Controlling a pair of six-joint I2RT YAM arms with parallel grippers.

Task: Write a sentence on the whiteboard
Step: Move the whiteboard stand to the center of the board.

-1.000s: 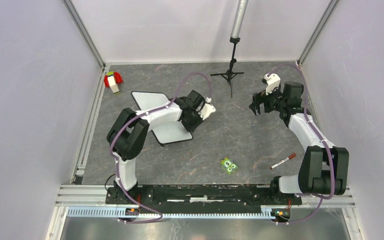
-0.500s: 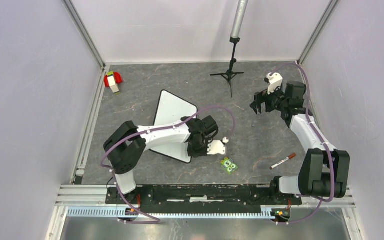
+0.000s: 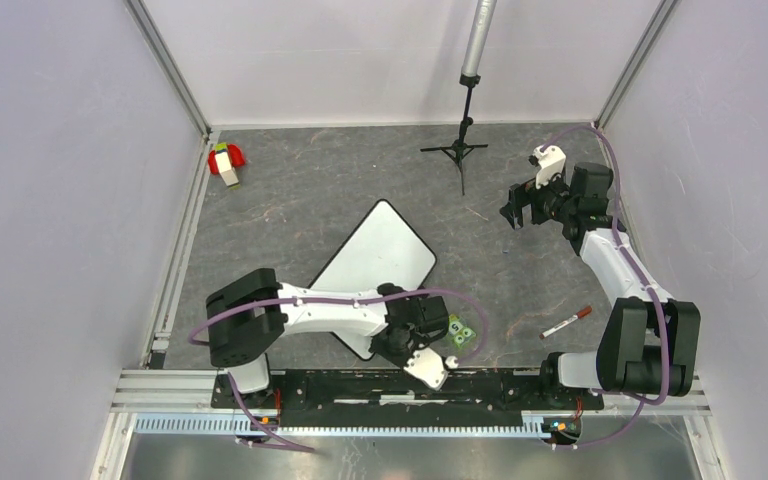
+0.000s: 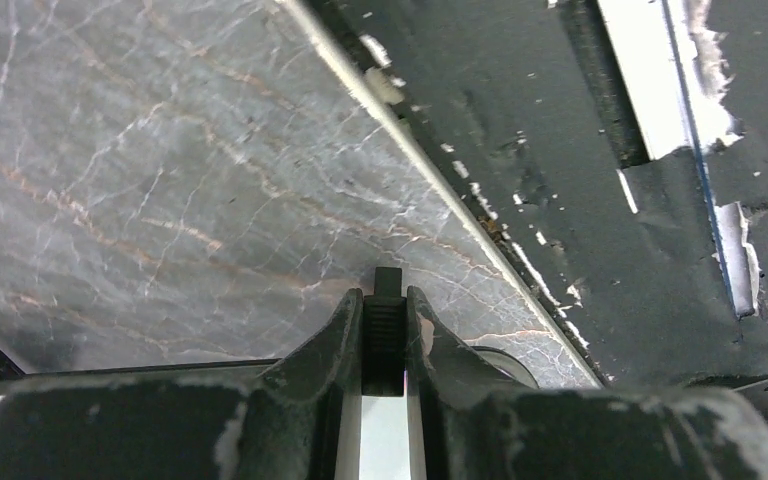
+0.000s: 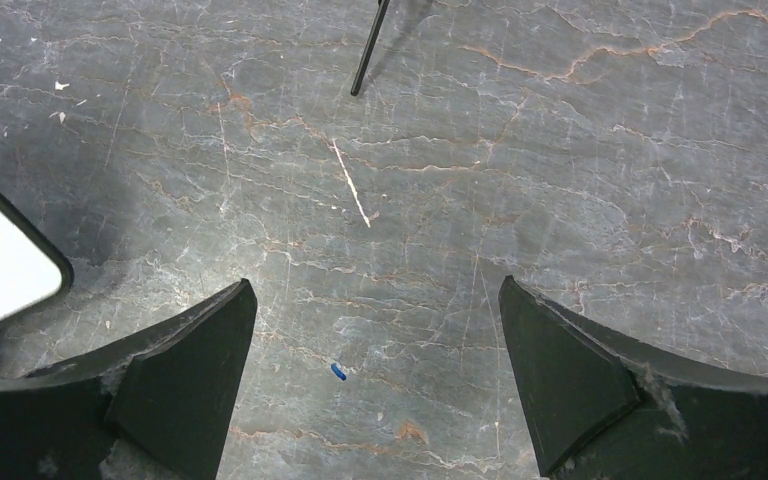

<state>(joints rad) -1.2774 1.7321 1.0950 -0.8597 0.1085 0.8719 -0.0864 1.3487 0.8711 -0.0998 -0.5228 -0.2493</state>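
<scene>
Grey marbled table (image 3: pixel 290 200) carries the whiteboard (image 3: pixel 380 250), blank and slantwise by the left arm. The left gripper (image 4: pixel 384 330) pinches its near black edge, seemingly to position it. Far off, the right gripper (image 5: pixel 375 285) hovers spread, empty; the red marker (image 3: pixel 566 322) lies untouched.

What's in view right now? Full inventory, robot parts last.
whiteboard: 1, white with black rim, table centre, lying at an angle, no writing visible
marker: 1, red-tipped, lying near the right arm's base
small box: 1, green, by the whiteboard's near corner
blocky item: 1, red, white and green, far left corner
tripod stand: 1, black with grey pole, far centre
table: 1, grey marbled
left gripper: 1, black, shut on the whiteboard's near edge
right gripper: 1, black, open, above the table at far right
</scene>
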